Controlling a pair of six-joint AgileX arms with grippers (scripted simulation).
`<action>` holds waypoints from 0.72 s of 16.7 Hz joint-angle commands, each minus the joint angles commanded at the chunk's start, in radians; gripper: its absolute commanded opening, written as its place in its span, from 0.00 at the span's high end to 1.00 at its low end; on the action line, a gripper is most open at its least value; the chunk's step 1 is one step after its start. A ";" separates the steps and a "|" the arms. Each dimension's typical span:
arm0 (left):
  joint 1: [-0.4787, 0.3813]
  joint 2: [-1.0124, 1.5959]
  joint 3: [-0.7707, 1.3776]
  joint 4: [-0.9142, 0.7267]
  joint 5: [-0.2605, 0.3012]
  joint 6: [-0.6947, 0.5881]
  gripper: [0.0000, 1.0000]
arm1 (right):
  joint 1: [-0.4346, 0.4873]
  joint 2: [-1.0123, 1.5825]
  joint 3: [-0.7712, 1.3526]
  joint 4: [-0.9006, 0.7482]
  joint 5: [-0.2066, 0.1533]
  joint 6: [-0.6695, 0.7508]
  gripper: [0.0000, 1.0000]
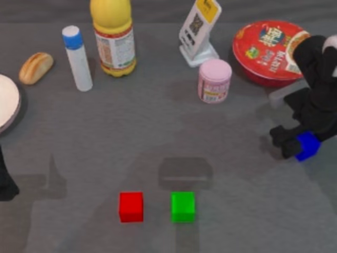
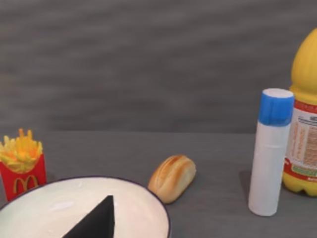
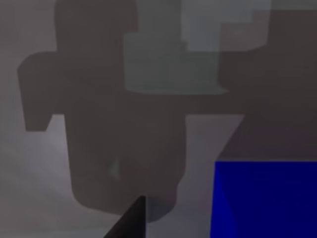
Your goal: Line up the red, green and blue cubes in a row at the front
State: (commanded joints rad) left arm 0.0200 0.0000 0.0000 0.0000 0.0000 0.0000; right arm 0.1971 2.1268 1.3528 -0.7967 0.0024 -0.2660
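The red cube [image 1: 131, 206] and green cube [image 1: 182, 206] sit side by side near the front of the table, a small gap between them. The blue cube [image 1: 308, 146] is at the right, resting on the table by the black fingers of my right gripper [image 1: 297, 143], which is open and not yet holding it. In the right wrist view the blue cube [image 3: 265, 198] looms close beside one dark fingertip [image 3: 133, 220], with shadows on the table below. My left gripper [image 1: 6, 187] is parked at the left edge, open and holding nothing.
Along the back stand a bread roll [image 1: 36, 67], a white blue-capped bottle [image 1: 77, 58], a yellow bottle [image 1: 112, 37], a QR sign stand [image 1: 198, 31], a pink cup [image 1: 214, 80] and a red noodle bowl [image 1: 268, 50]. A white plate [image 1: 6, 103] lies at the left edge, with fries [image 2: 21, 163] beyond it.
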 joint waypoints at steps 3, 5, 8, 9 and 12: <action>0.000 0.000 0.000 0.000 0.000 0.000 0.00 | 0.000 0.000 0.000 0.000 0.000 0.000 0.75; 0.000 0.000 0.000 0.000 0.000 0.000 0.00 | 0.000 0.000 0.000 0.000 0.000 0.000 0.90; 0.000 0.000 0.000 0.000 0.000 0.000 0.00 | 0.000 0.000 0.000 0.000 0.000 0.000 1.00; 0.000 0.000 0.000 0.000 0.000 0.000 0.00 | 0.000 0.000 0.000 0.000 0.000 0.000 1.00; 0.000 0.000 0.000 0.000 0.000 0.000 0.00 | 0.000 0.000 0.000 0.000 0.000 0.000 1.00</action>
State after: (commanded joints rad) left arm 0.0200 0.0000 0.0000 0.0000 0.0000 0.0000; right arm 0.1971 2.1268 1.3528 -0.7967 0.0024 -0.2660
